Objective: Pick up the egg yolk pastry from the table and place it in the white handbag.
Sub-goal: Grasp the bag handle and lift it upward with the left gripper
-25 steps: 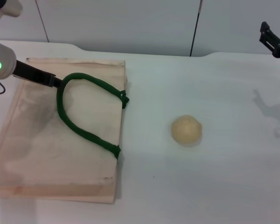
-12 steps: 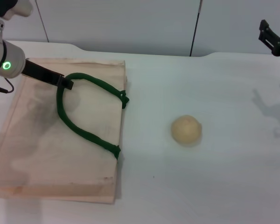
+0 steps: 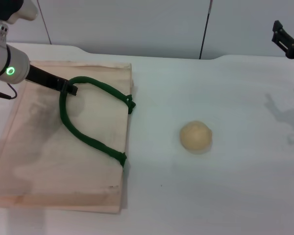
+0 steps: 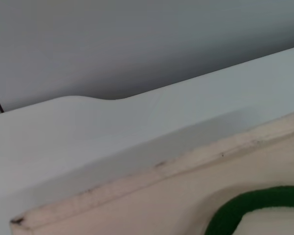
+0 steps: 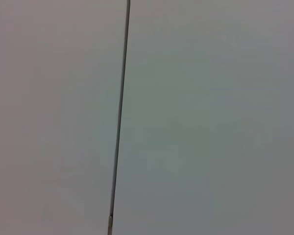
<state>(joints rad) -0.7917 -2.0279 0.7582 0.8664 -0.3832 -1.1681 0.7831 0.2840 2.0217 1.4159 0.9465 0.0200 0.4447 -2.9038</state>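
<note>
The egg yolk pastry sits bare on the white table, well apart from both arms. To its left the white handbag lies flat, its near-left corner cut off by the frame edge. The left gripper meets the green handle at the top of its loop; whether its fingers clench the handle cannot be told. The right gripper, mostly out of frame, appears spread. No writing is legible.

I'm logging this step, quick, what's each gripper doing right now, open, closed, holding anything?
Left gripper: at the green handle on the white handbag; open or shut cannot be told.
Right gripper: raised at the far right, holding nothing visible; open.
</note>
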